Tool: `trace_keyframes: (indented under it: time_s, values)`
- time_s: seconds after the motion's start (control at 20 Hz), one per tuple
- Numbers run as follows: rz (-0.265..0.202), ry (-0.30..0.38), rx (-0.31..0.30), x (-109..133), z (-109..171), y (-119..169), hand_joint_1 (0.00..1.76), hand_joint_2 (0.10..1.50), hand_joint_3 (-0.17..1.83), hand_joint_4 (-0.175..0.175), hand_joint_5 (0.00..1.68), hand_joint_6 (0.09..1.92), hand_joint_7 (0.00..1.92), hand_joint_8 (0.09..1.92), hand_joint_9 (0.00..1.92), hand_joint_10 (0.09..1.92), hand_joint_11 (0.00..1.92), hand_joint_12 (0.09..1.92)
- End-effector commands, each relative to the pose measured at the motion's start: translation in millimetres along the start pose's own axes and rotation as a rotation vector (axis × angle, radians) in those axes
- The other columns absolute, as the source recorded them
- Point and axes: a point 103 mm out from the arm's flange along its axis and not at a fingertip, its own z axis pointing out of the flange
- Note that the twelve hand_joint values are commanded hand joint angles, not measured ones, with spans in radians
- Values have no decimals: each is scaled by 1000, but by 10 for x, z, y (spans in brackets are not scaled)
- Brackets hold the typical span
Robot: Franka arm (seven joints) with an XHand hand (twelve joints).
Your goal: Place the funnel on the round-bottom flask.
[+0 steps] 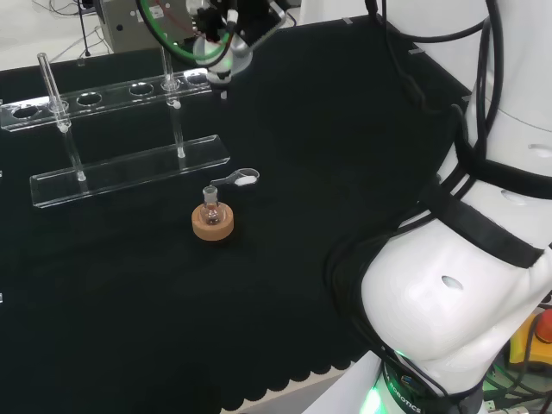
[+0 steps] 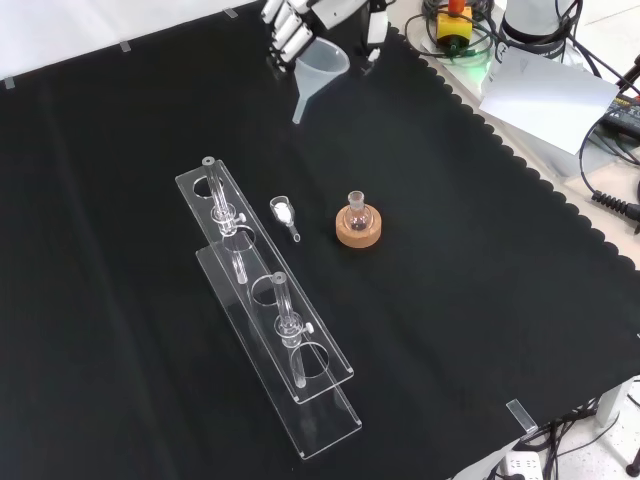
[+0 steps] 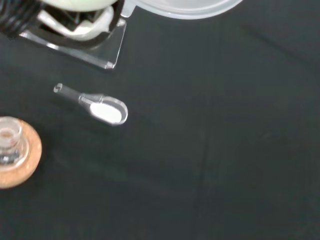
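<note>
Cloth (image 2: 480,250) of black colour covers most of the bench, and on it the long clear rack (image 2: 265,315) with test tubes lies left of centre in the front view. At the far edge the hand (image 2: 300,20) holds the funnel (image 2: 318,68) in the air, its fingers curled around the rim, the stem pointing down. The round-bottom flask (image 2: 357,212) stands upright on its cork ring (image 2: 359,228), near the middle, well apart from the funnel. A small clear scoop (image 2: 285,214) with white powder lies just beside the ring. You should bring the funnel over the flask, keep the stem vertical, centre it on the narrow neck, then lower slowly and avoid the scoop.
</note>
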Motion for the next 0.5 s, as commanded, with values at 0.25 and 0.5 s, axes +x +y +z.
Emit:
trace_keyframes:
  time_s: [0.25, 0.5]
  values:
    - [-11, 33, 32, 98, 254, -70, 1017, 604, 1072, -45, 461, 587, 497, 634, 858, 398, 609, 1279]
    - [-31, 41, 52, 212, 353, -107, 1017, 605, 1073, -45, 465, 586, 500, 633, 858, 400, 609, 1278]
